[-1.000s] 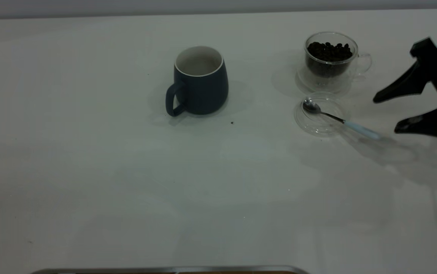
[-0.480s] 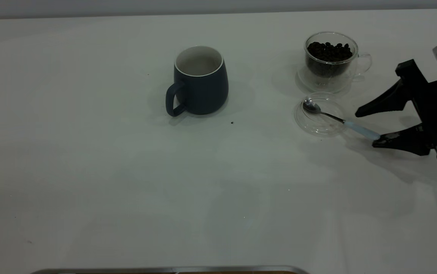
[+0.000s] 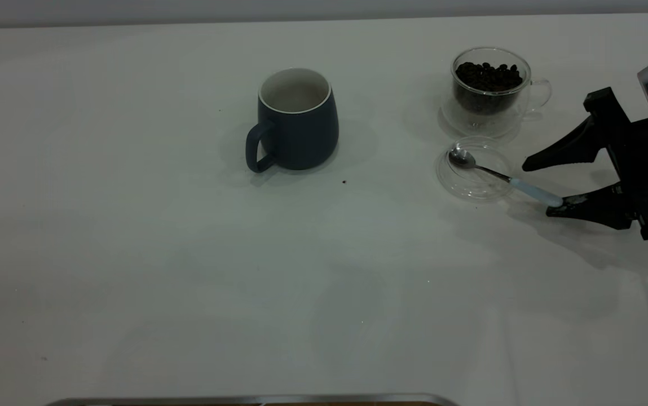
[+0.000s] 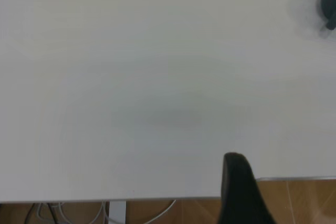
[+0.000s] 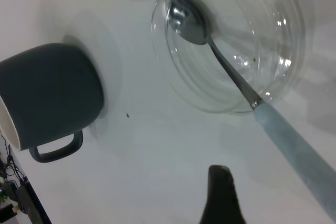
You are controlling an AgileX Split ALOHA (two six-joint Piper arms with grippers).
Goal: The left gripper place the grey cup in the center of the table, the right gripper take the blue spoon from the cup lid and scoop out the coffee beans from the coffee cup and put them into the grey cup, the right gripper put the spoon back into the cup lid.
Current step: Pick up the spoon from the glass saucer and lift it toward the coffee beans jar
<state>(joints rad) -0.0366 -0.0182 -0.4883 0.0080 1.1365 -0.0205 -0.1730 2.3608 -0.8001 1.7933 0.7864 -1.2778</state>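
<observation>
The grey cup (image 3: 295,121) stands upright near the middle of the table (image 3: 188,254), handle toward the front left, and its white inside looks empty. The clear coffee cup (image 3: 490,90) at the back right holds coffee beans (image 3: 488,76). Just in front of it lies the cup lid (image 3: 473,169), with the blue spoon's bowl resting in it and the pale handle (image 3: 535,193) sticking out over the rim toward the right. My right gripper (image 3: 537,190) is open, low over the table, one finger on each side of the handle's end. In the right wrist view the spoon (image 5: 286,140) runs past one fingertip (image 5: 219,182). My left gripper (image 4: 236,182) hangs at the table's front edge.
A single dark speck (image 3: 344,182) lies on the table in front of the grey cup. A metal strip (image 3: 245,400) marks the table's front edge. The left wrist view shows cables (image 4: 157,211) and wooden floor below that edge.
My right gripper came in from the far right, dropped toward the table and now straddles the end of the spoon's handle. The spoon, lid and both cups have not moved.
</observation>
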